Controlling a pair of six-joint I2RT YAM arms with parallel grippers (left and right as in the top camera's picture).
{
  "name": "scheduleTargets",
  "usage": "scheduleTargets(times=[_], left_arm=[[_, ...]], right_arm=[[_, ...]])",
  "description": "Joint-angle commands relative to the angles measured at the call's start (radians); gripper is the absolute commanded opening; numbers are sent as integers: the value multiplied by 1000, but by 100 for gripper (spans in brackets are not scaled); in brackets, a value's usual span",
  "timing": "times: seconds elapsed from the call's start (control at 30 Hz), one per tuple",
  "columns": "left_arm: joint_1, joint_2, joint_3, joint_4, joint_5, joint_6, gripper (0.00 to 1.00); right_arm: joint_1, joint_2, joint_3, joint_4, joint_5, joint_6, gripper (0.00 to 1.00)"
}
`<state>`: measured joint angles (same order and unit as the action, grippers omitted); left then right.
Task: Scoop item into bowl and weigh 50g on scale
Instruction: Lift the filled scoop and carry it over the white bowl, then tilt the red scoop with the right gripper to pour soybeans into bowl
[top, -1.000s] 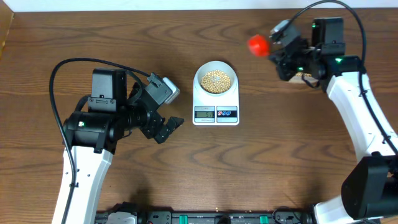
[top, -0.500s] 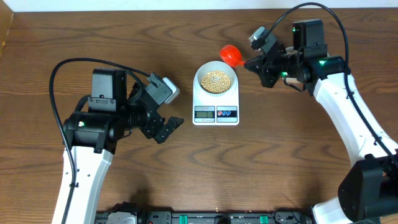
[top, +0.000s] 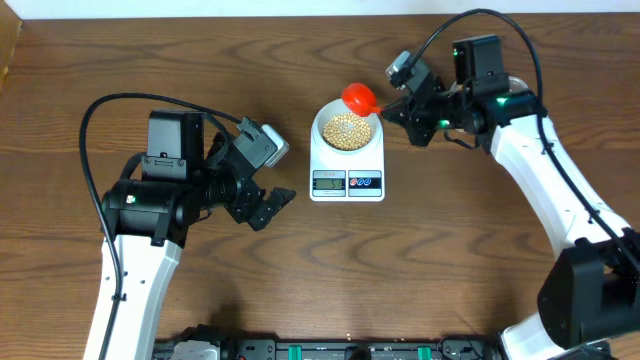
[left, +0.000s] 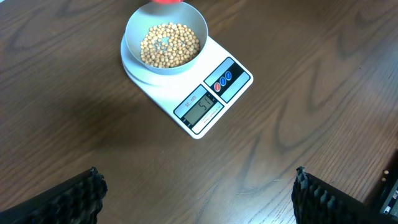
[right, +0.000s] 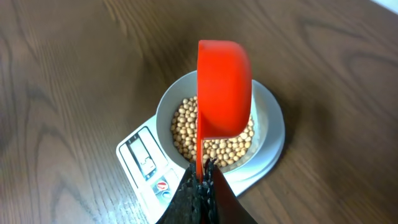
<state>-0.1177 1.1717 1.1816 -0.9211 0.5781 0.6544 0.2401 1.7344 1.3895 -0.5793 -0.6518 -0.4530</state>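
Observation:
The white scale (top: 347, 183) lies mid-table with the pale bowl (top: 322, 118) on it, holding a layer of tan beans (top: 347, 130). A red scoop (top: 358, 97) hangs over the bowl's far rim, and my right gripper (top: 396, 108) is shut on its thin handle. In the right wrist view the scoop (right: 224, 87) is tipped on its side above the beans (right: 185, 132), with the gripper (right: 203, 168) pinching the handle. My left gripper (top: 276, 204) stands open and empty left of the scale. In its own view the left gripper (left: 198, 182) sits short of the scale (left: 231, 67) and bowl (left: 132, 30).
The table's far edge (top: 250, 14) runs along the top of the overhead view. A black equipment rail (top: 330, 350) lines the front edge. The left arm's cable (top: 110, 100) loops above its base.
My right arm has swung left from the back right, carrying the red scoop to above the bowl's far rim. The left arm has not moved.

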Motion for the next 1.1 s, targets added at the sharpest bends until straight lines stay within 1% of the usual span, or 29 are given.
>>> scheduleTargets(times=[0.0,0.27,0.77,0.97,1.07], left_arm=[[5,1,31,-6,16,-4,98],[5,1,31,-6,16,-4,98],[5,1,31,-6,16,-4,98],[5,1,31,-6,16,-4,98],[5,1,31,-6,16,-4,98]], right_arm=[[17,14,-4,-2,-20,11,1],[39,18,-5,-1,40,11,1],[45,19,-5,0,45,10,1],[64,20,-5,0,127,10,1],[71,20,-5,1,130,3,1]])
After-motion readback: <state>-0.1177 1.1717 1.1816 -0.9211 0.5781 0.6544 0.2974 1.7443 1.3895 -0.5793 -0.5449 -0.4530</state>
